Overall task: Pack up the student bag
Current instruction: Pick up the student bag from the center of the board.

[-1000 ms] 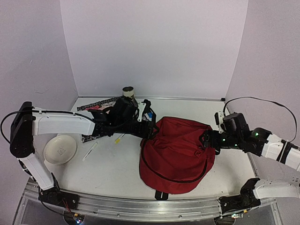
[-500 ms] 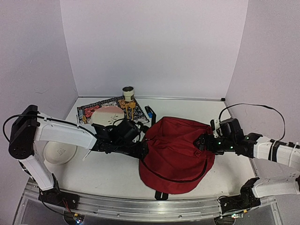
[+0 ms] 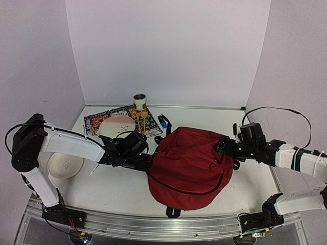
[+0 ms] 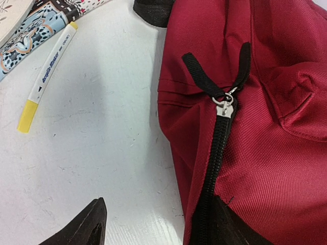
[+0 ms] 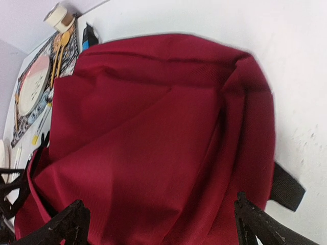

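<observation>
**Student bag** (image 3: 189, 168): one dark-red backpack. It lay slumped on the white worktop (image 3: 117, 191), right of centre, between my two tools. A black strap (image 3: 172, 212) stuck out at its near edge. On its left flank a black zipper (image 4: 217, 148) ran down the fabric, with a metal slider at the top and a black pull tab (image 4: 241, 64) folded above it.

**Left tool** (image 3: 149, 162): low at the bag's left edge and released, holding nothing. One finger (image 4: 89, 229) showed over bare worktop, apart from the fabric. I could not make out the other against the dark foot of the zipper.

**Right tool** (image 5: 159, 201): at the bag's right side, spread wide and grasping nothing. Both fingers framed the red fabric from above.

**Marker** (image 4: 48, 76): one, white with yellow ends. It lay on the worktop left of the bag, its far end beside the patterned mat.

**Patterned mat** (image 3: 97, 121): one, far left of the worktop. It carried a pale plate (image 3: 117, 126) and two wooden utensils (image 3: 140, 120).

**Small round container** (image 3: 139, 100): one, standing behind the mat near the back wall.

**Blue object** (image 3: 162, 121): one, at the mat's right edge, just behind the bag. It was too small to identify.

**White bowl** (image 3: 64, 166): one, near the worktop's left edge, partly behind my left arm.
</observation>
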`<state>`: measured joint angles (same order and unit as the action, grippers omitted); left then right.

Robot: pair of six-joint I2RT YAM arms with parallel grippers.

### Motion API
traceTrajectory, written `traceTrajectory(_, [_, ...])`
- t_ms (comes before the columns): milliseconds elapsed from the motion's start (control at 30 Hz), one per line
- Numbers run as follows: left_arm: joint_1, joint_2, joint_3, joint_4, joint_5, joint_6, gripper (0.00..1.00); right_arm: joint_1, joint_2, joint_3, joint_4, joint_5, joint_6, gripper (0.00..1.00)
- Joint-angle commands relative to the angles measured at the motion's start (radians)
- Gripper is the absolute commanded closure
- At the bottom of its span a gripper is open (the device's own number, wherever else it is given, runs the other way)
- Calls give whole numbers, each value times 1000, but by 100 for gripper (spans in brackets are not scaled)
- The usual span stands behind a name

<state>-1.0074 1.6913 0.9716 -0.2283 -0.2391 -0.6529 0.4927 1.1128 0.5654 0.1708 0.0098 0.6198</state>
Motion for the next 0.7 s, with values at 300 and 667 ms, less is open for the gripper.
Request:
traceTrajectory(300, [25, 43, -4, 192, 215, -40, 53, -49, 303, 90, 98, -110, -52, 20])
traceTrajectory(667, [19, -61, 92, 194, 318, 15, 100, -46, 172, 224, 47, -234, -133, 100])
